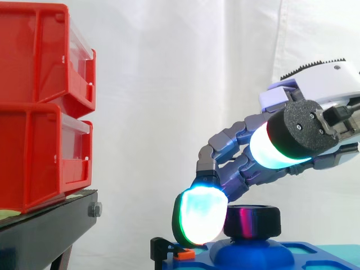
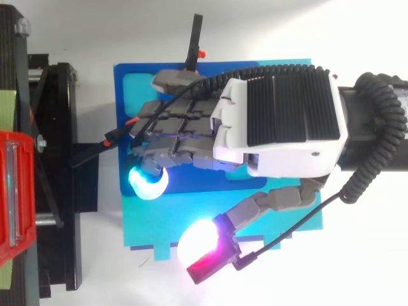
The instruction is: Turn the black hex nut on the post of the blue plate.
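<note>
Where the nut sits: the black hex nut (image 1: 253, 220) rests level on the rounded post (image 1: 250, 253) of the blue plate (image 1: 320, 256), low in the scene and well to the right of the black stand (image 1: 45, 230).
Nut's look: squat, thick and wide, with softened corners; dull black, with a magenta sheen on its near face.
Robot hand: the robot hand (image 2: 280, 121) reaches in from the right and touches the nut, with its fingers curled down round the nut's left side.
Side view adds: a cyan-green pad (image 1: 198, 218) meets the nut's left edge; the thumb's pad (image 1: 270, 151) stands lifted above and right of the nut, apart from it.
Top view adds: the plate's whole outline (image 2: 124, 95), dark blue with a paler strip along its near edge; the back of the hand lies over the post; the thumb sticks out toward the near side, its pad (image 2: 199, 245) glowing white and magenta.
Clamps: black clamps with orange marks sit at the plate's far edge (image 2: 194, 38) and left edge (image 2: 111, 137).
Left of scene: stacked red bins (image 1: 39, 107) on the stand.
</note>
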`<state>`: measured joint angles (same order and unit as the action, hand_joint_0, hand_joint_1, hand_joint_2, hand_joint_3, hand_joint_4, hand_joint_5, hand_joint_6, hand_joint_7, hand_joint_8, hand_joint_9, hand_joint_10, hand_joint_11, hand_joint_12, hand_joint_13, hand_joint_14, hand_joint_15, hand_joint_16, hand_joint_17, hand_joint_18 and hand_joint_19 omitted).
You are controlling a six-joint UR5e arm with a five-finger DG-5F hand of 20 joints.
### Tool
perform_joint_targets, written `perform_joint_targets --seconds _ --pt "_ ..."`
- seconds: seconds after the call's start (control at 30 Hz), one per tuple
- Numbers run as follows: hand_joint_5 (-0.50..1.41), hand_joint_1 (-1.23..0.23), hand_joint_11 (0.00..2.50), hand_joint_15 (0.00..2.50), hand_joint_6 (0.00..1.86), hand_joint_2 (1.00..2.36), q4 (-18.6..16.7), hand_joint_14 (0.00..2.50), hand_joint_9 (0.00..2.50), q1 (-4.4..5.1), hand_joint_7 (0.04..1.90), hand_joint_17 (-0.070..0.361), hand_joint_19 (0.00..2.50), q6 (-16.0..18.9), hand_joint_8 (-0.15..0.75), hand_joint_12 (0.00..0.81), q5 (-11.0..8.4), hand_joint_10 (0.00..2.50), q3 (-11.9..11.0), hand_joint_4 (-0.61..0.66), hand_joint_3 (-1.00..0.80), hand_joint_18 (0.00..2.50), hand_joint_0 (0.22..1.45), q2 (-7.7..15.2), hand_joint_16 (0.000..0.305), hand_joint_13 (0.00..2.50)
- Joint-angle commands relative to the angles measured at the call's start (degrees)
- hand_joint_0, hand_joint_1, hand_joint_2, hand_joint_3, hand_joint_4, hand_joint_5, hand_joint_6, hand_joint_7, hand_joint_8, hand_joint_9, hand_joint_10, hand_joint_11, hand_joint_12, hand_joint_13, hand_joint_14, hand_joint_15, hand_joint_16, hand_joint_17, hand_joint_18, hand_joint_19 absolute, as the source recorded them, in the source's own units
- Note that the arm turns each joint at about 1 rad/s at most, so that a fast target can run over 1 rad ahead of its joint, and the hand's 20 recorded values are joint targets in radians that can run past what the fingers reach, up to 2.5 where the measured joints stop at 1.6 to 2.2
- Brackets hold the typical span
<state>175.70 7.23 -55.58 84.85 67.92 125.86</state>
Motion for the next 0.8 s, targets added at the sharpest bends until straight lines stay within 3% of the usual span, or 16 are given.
perform_joint_targets --seconds 0.0,0.2,0.43,0.77 --pt "-0.18 -0.40 0.00 0.00 0.50 1.00 0.3 0.00 0.35 -0.28 0.91 0.144 0.10 -0.1 0.304 0.419 0.14 0.00 0.1 0.27 -0.50 0.00 0.46 0.0 0.064 0.07" --pt "-0.18 -0.40 0.00 0.00 0.50 1.00 0.3 0.00 0.35 -0.55 0.91 0.144 0.11 -0.1 0.305 0.419 0.85 0.00 0.1 0.27 -0.50 0.00 0.46 0.0 0.064 0.07" --pt "-0.18 -0.40 0.00 0.00 0.50 1.00 0.0 0.00 0.35 -1.07 0.91 0.143 0.11 -2.4 0.304 0.419 1.46 0.00 0.1 0.27 -0.50 0.00 0.46 0.0 0.063 0.08" --pt "-0.18 -0.40 0.00 0.00 0.50 1.00 -1.1 0.00 0.35 -2.39 0.90 0.142 0.12 -5.0 0.304 0.419 3.13 0.00 0.1 0.27 -0.50 0.00 0.46 0.0 0.063 0.08"
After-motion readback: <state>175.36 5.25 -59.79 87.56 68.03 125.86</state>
